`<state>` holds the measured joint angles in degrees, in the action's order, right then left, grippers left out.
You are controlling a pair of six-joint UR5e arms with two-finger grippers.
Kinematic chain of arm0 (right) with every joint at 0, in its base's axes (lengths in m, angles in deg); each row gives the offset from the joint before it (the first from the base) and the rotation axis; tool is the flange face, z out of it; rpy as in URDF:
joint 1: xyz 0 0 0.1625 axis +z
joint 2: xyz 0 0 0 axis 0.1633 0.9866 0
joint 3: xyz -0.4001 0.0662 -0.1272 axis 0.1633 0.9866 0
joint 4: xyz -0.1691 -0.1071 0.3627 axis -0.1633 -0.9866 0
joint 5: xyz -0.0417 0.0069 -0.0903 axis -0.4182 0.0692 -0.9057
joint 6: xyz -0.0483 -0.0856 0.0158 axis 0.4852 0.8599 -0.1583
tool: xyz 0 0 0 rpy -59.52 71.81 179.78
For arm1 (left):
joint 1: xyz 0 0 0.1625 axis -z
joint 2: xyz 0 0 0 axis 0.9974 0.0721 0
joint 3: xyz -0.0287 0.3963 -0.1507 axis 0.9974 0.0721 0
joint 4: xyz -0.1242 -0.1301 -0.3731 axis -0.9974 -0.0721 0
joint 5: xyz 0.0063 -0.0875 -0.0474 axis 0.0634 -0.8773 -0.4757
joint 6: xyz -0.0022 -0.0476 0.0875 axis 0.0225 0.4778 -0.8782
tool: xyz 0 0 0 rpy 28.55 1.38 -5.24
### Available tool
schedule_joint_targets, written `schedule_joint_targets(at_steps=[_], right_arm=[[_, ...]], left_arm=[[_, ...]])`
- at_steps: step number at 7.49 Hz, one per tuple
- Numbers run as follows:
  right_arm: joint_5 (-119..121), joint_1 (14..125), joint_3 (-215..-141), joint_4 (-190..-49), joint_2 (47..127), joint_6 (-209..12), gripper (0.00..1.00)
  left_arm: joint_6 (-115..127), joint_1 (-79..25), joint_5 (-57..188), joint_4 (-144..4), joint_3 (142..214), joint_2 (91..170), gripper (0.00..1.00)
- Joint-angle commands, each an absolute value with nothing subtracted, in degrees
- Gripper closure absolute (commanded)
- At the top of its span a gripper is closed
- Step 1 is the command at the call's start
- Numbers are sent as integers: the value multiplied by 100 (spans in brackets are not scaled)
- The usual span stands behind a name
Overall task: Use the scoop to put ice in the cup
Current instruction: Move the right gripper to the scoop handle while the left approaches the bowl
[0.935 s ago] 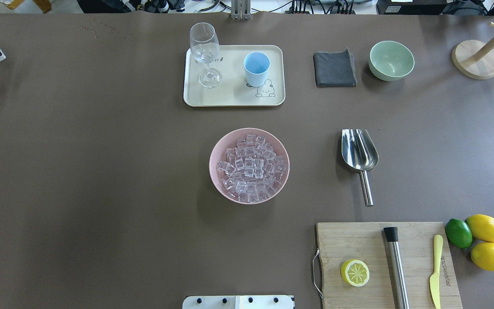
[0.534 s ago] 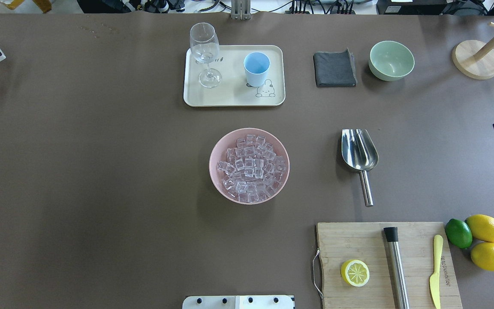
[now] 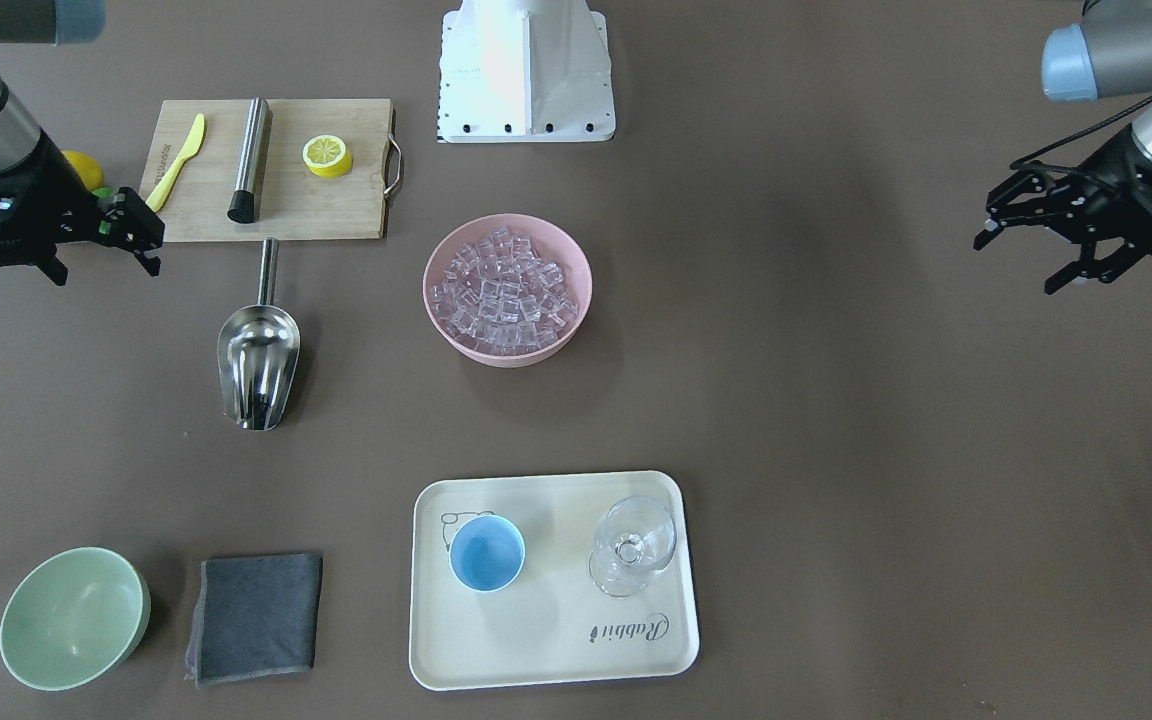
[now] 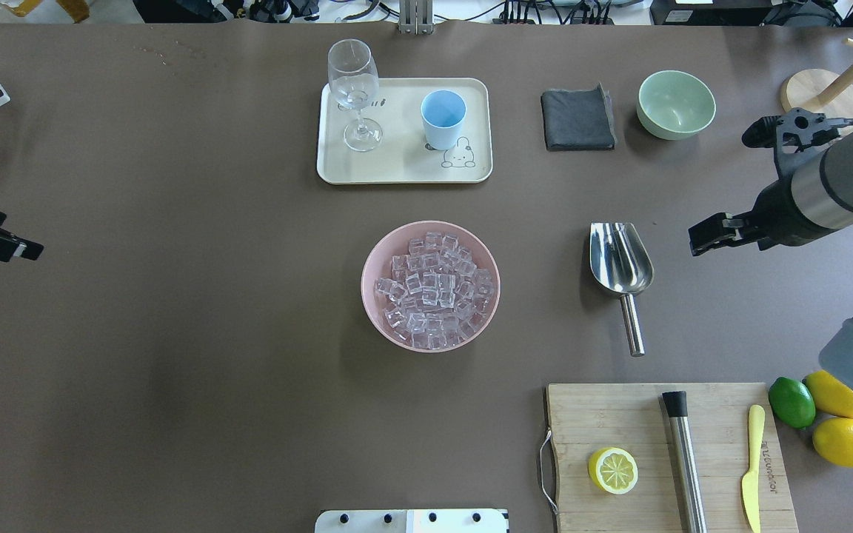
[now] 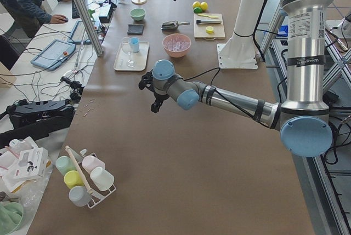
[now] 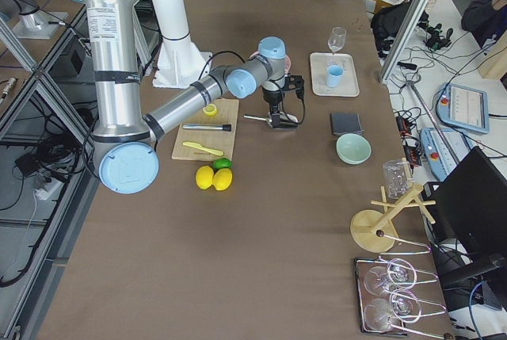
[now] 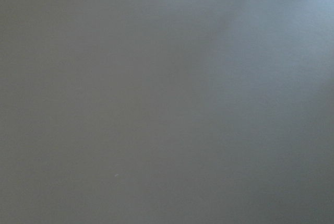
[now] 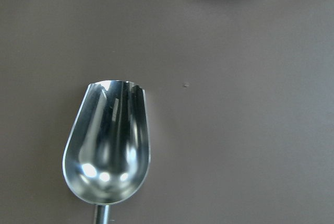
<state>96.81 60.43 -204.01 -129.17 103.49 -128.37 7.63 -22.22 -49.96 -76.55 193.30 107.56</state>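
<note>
Right gripper [image 3: 108,268] is seen with jaws spread wide and nothing held, near the scoop [image 4: 621,263]. The left gripper [image 3: 1018,262], likewise open and empty, is seen well apart. No step is judged done yet. The shiny steel scoop is laid flat on the table, its pan bare. The ice [image 4: 432,287] is heaped in a pink bowl [image 4: 365,285]. The light-blue cup [image 4: 443,111] is stood empty on a tray [image 4: 397,164].
</note>
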Motion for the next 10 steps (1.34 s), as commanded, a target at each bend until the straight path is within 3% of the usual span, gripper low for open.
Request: schedule_joint_targets(at_steps=[1, 5, 8, 10], right_arm=[[9217, 5345, -20449, -12316, 10355, -13928, 1], [8198, 4256, -20266, -11639, 10601, -14964, 1], [7721, 3859, -19957, -11488, 10532, -15265, 2], [7704, 3735, -19869, -11488, 10531, -15387, 11]], left_arm=[[762, -3161, -4906, -9036, 19142, 10892, 2], [292, -3706, -3866, -10892, 18561, 11393, 2], [-1011, -4270, -3464, -11227, 17831, 12149, 2], [-1654, -4603, -3113, -11572, 17525, 12438, 2]])
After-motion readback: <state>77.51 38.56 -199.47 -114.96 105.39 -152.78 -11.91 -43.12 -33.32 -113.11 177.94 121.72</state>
